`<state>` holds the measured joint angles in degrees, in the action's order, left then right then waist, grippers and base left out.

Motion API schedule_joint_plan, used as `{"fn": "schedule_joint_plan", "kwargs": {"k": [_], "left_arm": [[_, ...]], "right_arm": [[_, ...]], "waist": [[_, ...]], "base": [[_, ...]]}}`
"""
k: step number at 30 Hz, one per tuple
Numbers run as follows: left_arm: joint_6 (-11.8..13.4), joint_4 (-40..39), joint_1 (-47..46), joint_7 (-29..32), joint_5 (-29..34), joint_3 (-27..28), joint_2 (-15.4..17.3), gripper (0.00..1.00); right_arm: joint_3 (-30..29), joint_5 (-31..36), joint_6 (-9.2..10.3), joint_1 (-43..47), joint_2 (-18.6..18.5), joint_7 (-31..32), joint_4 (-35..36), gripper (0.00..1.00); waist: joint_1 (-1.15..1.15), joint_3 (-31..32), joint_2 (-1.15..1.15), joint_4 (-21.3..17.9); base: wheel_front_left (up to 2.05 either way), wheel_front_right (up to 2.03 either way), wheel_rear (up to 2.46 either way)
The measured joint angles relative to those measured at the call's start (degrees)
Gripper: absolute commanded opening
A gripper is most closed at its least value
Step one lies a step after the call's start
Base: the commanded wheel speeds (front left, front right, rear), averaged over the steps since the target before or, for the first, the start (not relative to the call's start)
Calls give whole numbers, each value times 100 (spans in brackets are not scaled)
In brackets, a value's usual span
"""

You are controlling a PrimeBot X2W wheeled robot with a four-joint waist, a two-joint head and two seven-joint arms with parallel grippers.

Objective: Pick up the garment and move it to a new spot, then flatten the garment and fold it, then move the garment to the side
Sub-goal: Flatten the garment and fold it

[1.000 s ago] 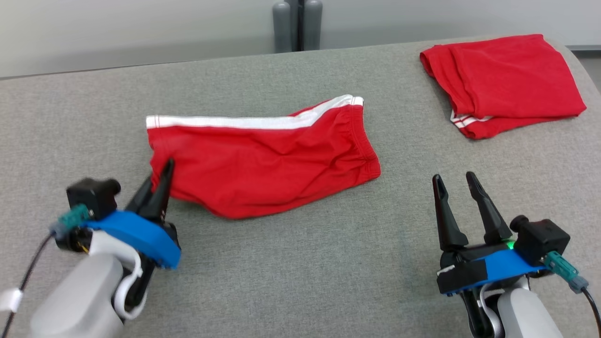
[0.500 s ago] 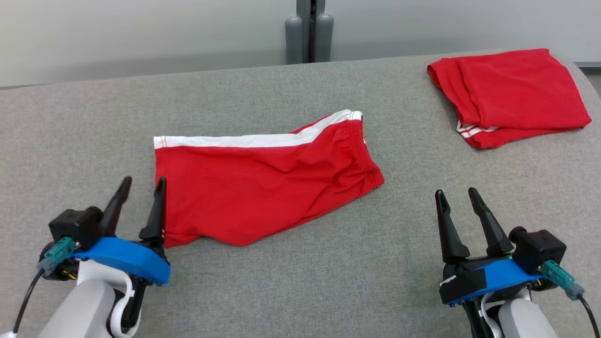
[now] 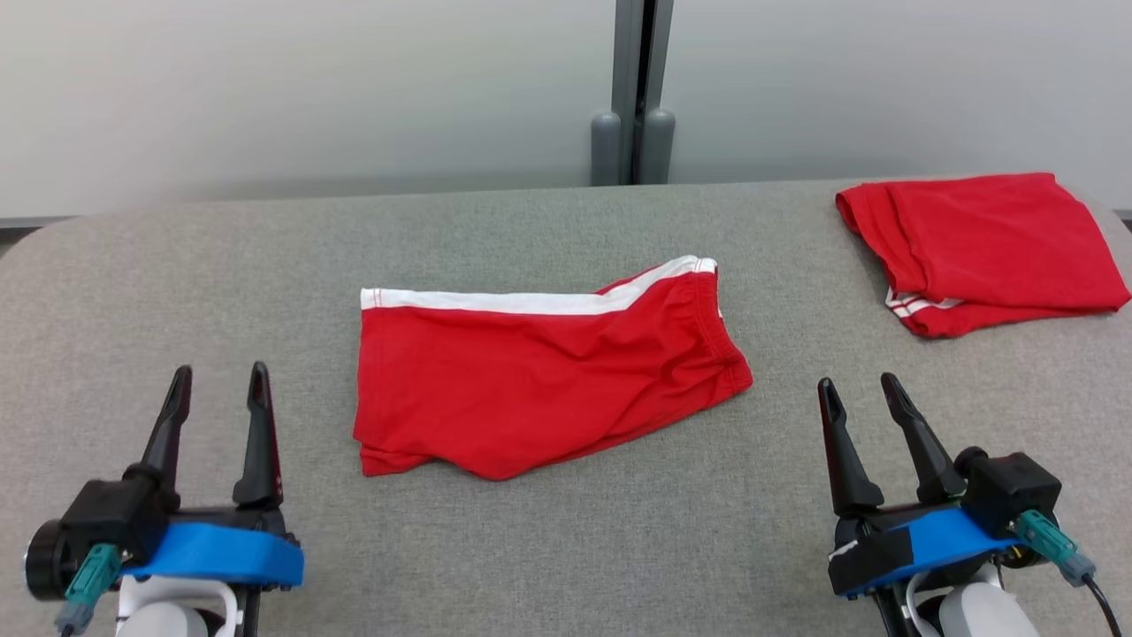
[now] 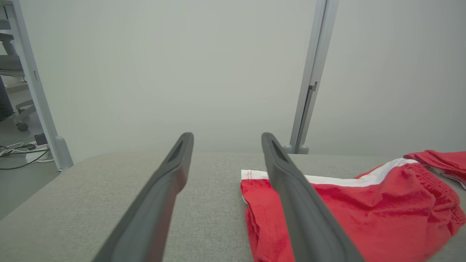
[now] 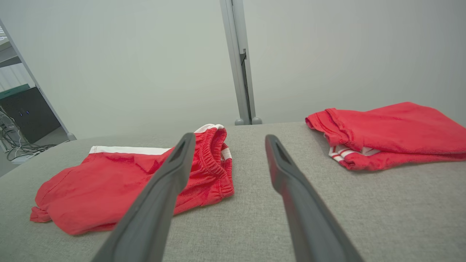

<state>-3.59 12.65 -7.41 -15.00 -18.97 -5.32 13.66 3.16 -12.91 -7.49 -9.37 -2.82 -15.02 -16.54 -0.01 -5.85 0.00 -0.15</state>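
Item: red shorts (image 3: 539,389), laid flat on grey table (image 3: 566,548); nothing is held.
The fingers of the left gripper (image 3: 221,372) are spread wide and nothing is touched; the shorts are placed ahead of its tips, toward the right gripper (image 3: 856,382), whose fingers are likewise parted and empty. A folded red garment (image 3: 990,239) is set well beyond the right tips. In the left wrist view the shorts' near edge is masked by one finger (image 4: 302,203) and cut off below.
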Motion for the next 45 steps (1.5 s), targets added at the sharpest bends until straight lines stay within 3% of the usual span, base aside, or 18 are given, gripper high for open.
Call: {"fn": "schedule_joint_plan", "kwargs": {"k": [7, 16, 45], "left_arm": [[-63, -170, 559, 0, 605, 635, -342, 100], [-153, -314, 1157, 0, 1222, 712, -656, 100], [-301, -253, 1246, 0, 1551, 932, -777, 100]], "right_arm": [[-19, -20, 0, 320, -1, 0, 64, 100], [-78, -34, 0, 777, -1, 0, 127, 100], [-69, 26, 0, 844, -1, 0, 49, 100]], "waist": [[0, 346, 0, 76], [0, 614, 1, 86], [1, 698, 1, 88]], "base": [[0, 0, 0], [0, 0, 0], [0, 0, 0]]}}
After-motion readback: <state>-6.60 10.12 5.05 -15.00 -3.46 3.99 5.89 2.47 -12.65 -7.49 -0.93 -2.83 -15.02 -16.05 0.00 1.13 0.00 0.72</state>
